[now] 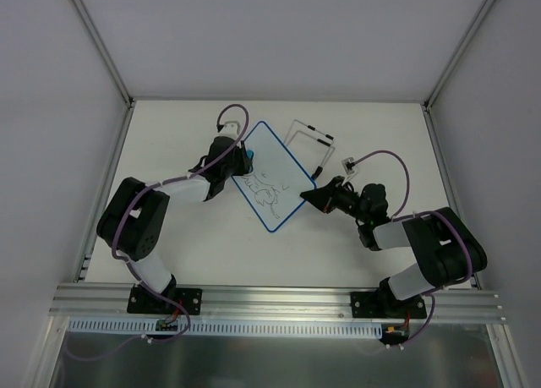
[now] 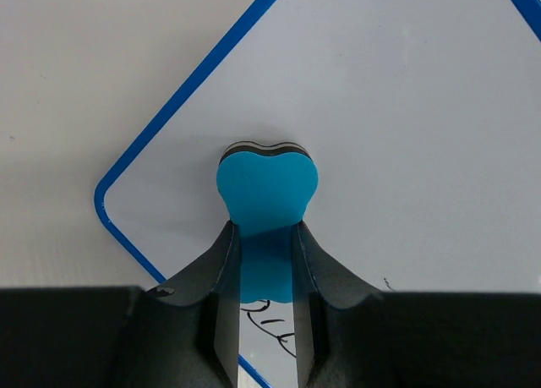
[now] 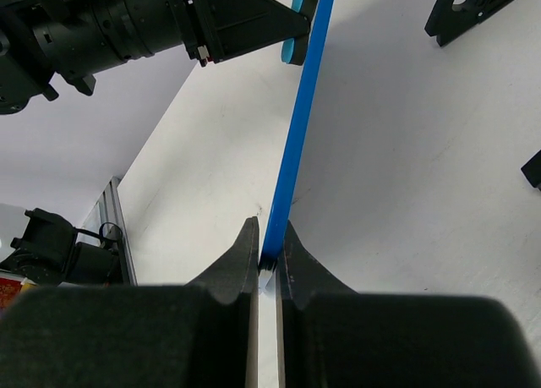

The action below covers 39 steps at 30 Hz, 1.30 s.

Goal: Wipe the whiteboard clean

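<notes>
board: whiteboard (image 1: 275,164), flat white rectangle with a glossy face, blue rim and rounded corners, held up off the white counter (image 1: 186,236)
board axis: turned diagonal, long axis running far-left to near-right
marks: black marker scribbles (image 1: 269,194) on the near half
eraser: eraser (image 2: 267,185), lobed like a heart, teal foam top over thin black and white layers, sitting on the board by its left corner
left gripper: my left gripper (image 2: 264,229) is clamped on the eraser's narrow end
left arm: elbow out left, forearm low, reaching right
right gripper: my right gripper (image 3: 270,236) is pinched narrow on the board's blue rim at the right corner
right arm: folded, wrist pointing left
behind: thin wire frame (image 1: 308,139) with black tips
</notes>
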Each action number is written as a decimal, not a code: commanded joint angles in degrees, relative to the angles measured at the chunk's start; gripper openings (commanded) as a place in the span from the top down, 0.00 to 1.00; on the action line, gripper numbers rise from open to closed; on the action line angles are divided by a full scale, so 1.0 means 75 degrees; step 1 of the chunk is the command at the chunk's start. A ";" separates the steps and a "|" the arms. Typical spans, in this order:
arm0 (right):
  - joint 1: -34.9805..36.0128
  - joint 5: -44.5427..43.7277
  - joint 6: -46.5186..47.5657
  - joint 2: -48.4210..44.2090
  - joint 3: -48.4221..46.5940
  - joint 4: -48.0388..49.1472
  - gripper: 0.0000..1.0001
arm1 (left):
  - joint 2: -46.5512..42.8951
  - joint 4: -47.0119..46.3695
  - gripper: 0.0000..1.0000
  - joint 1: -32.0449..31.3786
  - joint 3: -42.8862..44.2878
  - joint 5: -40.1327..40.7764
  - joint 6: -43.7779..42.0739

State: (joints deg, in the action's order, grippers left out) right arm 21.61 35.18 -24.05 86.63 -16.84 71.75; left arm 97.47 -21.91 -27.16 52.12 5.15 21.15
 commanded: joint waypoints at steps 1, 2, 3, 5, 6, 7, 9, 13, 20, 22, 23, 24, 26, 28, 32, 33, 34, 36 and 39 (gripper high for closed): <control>0.0213 0.1099 0.0688 -0.0113 -0.0215 0.1286 1.00 | 0.0059 -0.0417 1.00 -0.0455 -0.0444 -0.0639 0.0414; 0.0213 0.1099 0.0664 -0.0090 -0.0239 0.1297 1.00 | 0.0001 -0.0465 1.00 -0.0608 -0.0538 -0.0628 0.0461; 0.0213 0.1064 0.0653 -0.0067 -0.0239 0.1320 1.00 | -0.0081 -0.0488 1.00 -0.0784 -0.0701 -0.0593 0.0497; 0.0201 0.1028 0.0594 0.0004 -0.0251 0.1449 1.00 | -0.0175 -0.0628 1.00 -0.1356 -0.0878 -0.0499 0.0672; 0.0213 0.1017 0.0524 0.0039 -0.0262 0.1496 1.00 | -0.0245 -0.0664 1.00 -0.1533 -0.0983 -0.0499 0.0696; 0.0213 0.1005 0.0512 0.0062 -0.0262 0.1508 1.00 | -0.0269 -0.0664 1.00 -0.1721 -0.1019 -0.0464 0.0789; 0.0201 0.0981 0.0500 0.0051 -0.0251 0.1543 1.00 | -0.0328 -0.0653 1.00 -0.2167 -0.1066 -0.0499 0.0906; 0.0225 0.0981 0.0500 0.0051 -0.0251 0.1543 1.00 | -0.0340 -0.0279 1.00 -0.2823 -0.0844 -0.0207 0.0931; 0.0260 0.0970 0.0512 0.0074 -0.0227 0.1543 1.00 | -0.0340 -0.0032 1.00 -0.2708 -0.0644 0.0637 0.0919; 0.0260 0.0970 0.0512 0.0063 -0.0204 0.1543 1.00 | -0.0352 -0.0032 1.00 -0.2253 -0.0703 0.0673 0.1047; 0.0260 0.0981 0.0512 0.0074 -0.0192 0.1555 1.00 | -0.0363 -0.0032 1.00 -0.2088 -0.0738 0.0673 0.1082; 0.0260 0.0981 0.0512 0.0086 -0.0192 0.1567 1.00 | -0.0375 -0.0043 1.00 -0.1924 -0.0785 0.0650 0.1106; 0.0272 0.0970 0.0512 0.0086 -0.0192 0.1602 1.00 | -0.0352 -0.0055 1.00 -0.1480 -0.0797 0.0603 0.1083; 0.0272 0.0981 0.0500 0.0063 -0.0180 0.1602 1.00 | -0.0328 -0.0067 1.00 -0.1220 -0.0785 0.0545 0.1071; 0.0272 0.0981 0.0512 0.0063 -0.0157 0.1602 1.00 | -0.0246 -0.0078 1.00 -0.0926 -0.0610 0.0462 0.0826; 0.0272 0.0981 0.0512 0.0074 -0.0157 0.1602 1.00 | -0.0188 -0.0078 1.00 -0.0926 -0.0493 0.0358 0.0744; 0.0272 0.0981 0.0512 0.0074 -0.0169 0.1602 1.00 | -0.0176 -0.0078 1.00 -0.0926 -0.0446 0.0217 0.0743; 0.0272 0.0981 0.0523 0.0074 -0.0169 0.1602 1.00 | -0.0106 -0.0102 1.00 -0.1077 -0.0340 -0.0158 0.0731; 0.0272 0.0981 0.0500 0.0074 -0.0192 0.1602 1.00 | -0.0071 -0.0160 1.00 -0.1534 -0.0258 -0.0136 0.0463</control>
State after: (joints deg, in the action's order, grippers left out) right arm 21.39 33.80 -24.84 87.20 -17.19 71.81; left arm 94.76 -23.31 -34.22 48.07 8.67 26.57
